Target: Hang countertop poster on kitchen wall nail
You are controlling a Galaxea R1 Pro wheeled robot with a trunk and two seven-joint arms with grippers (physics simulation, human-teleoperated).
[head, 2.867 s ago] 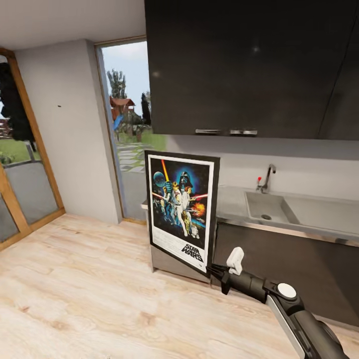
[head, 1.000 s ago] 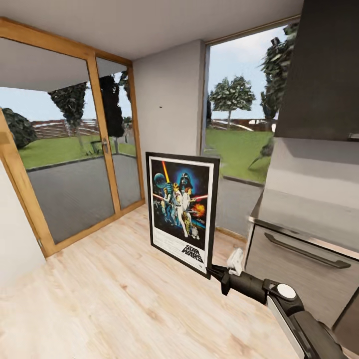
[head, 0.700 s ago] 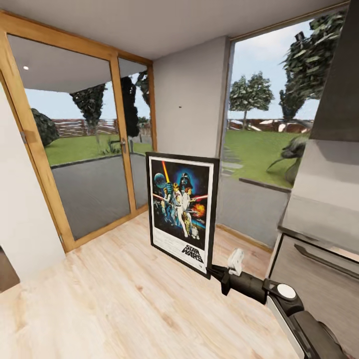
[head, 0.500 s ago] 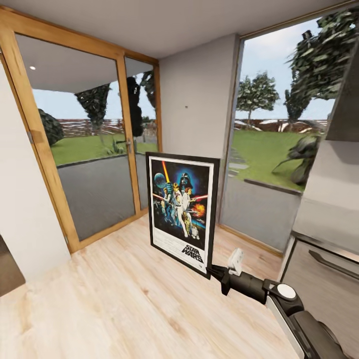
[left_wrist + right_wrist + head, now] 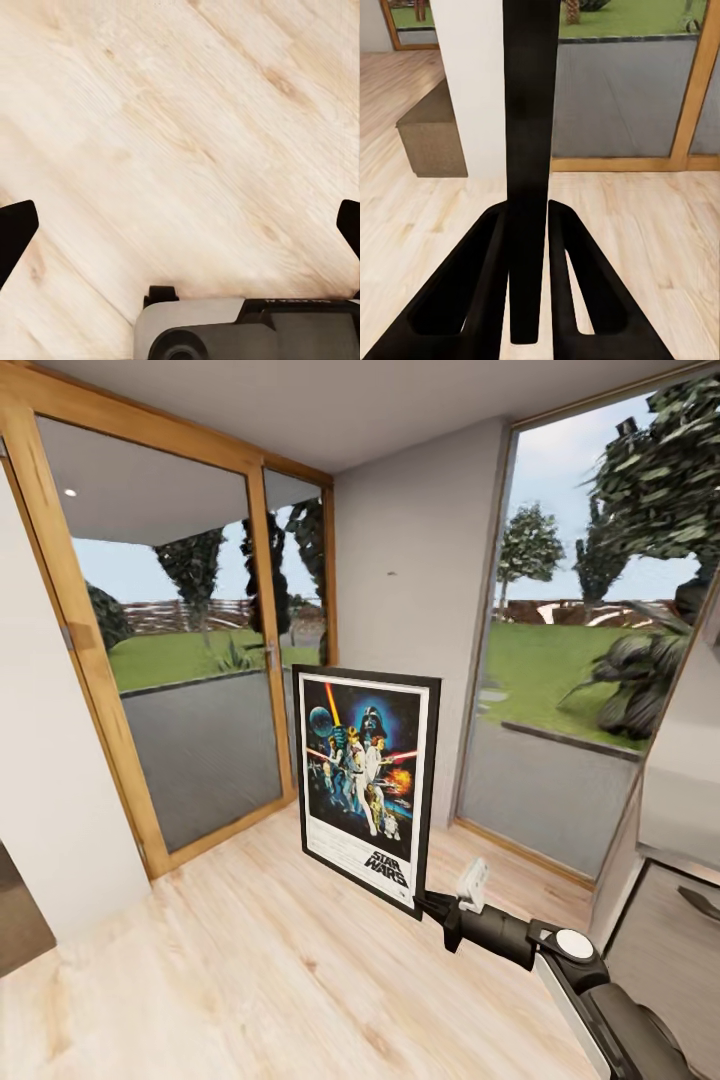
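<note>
While the right tool (image 5: pixel 432 905) clamps its lower corner, the poster (image 5: pixel 366 783) stands upright above it.

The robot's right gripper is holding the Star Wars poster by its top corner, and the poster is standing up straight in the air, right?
Nearly. The right gripper holds the poster by its bottom corner, the lower right one, not the top. The head view shows it, and the right wrist view shows the fingers pinching its thin black edge. The poster is upright and held above the wooden floor.
</note>
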